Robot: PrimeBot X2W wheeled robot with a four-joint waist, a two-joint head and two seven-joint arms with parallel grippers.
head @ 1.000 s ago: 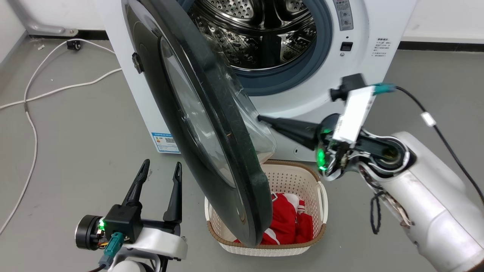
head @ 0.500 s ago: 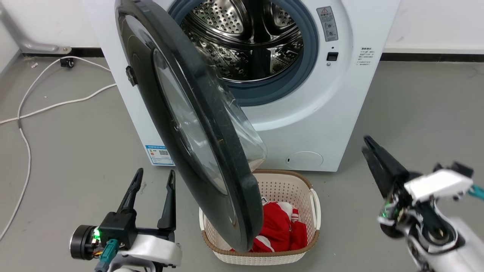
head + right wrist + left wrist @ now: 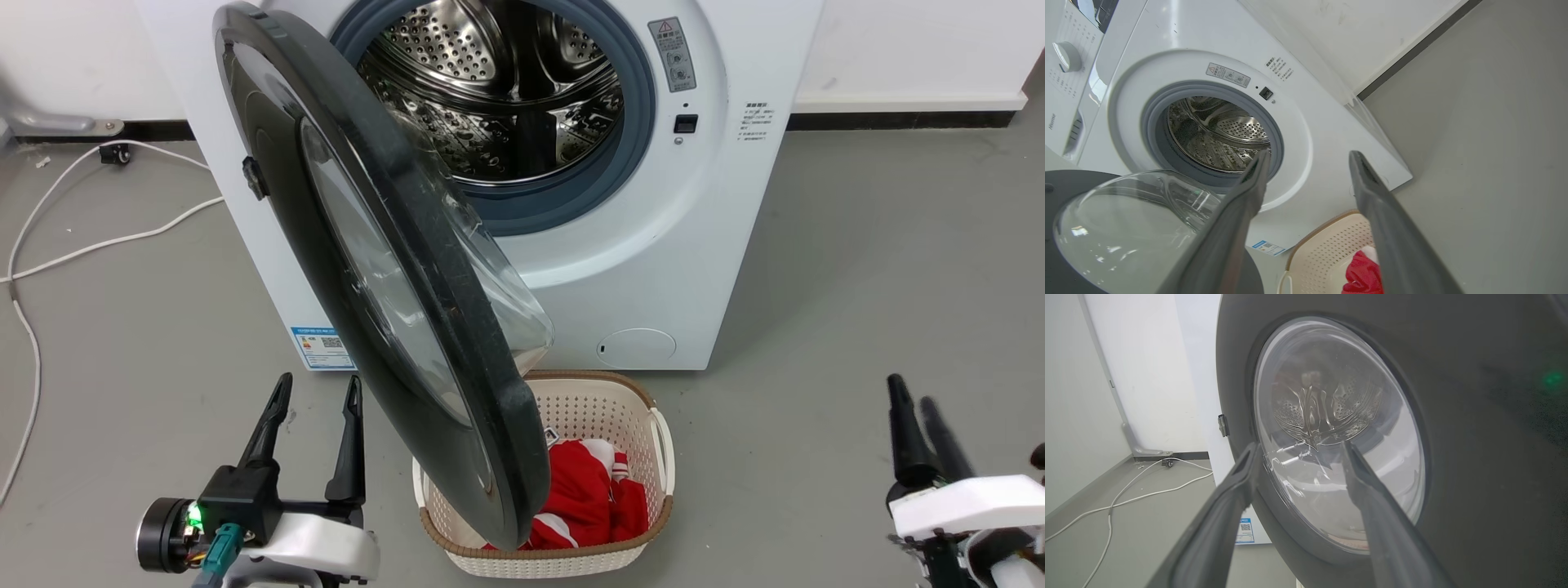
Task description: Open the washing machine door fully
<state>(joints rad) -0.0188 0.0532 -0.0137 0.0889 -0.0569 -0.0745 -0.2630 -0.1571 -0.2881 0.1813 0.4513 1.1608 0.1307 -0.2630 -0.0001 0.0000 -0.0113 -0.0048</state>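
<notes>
Both claws, left gripper (image 3: 318, 382) and right gripper (image 3: 912, 390), hang spread and empty. One washing machine (image 3: 718, 245) stands ahead. Its one washing machine door (image 3: 441, 302), hinged at the left, juts edge-on toward the robot, glass bulge facing right, over one basket (image 3: 600, 408) holding one red garment (image 3: 584, 490).

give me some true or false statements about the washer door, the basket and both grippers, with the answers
1. The washing machine door stands open, baring the drum. True.
2. The right gripper grips the door. False: it hangs apart from it, jaws open and empty.
3. The basket holds red cloth. True.
4. The left gripper has its jaws shut. False: they are open, holding nothing.
5. The basket sits inside the drum. False: it stands on the floor before the washing machine.
</notes>
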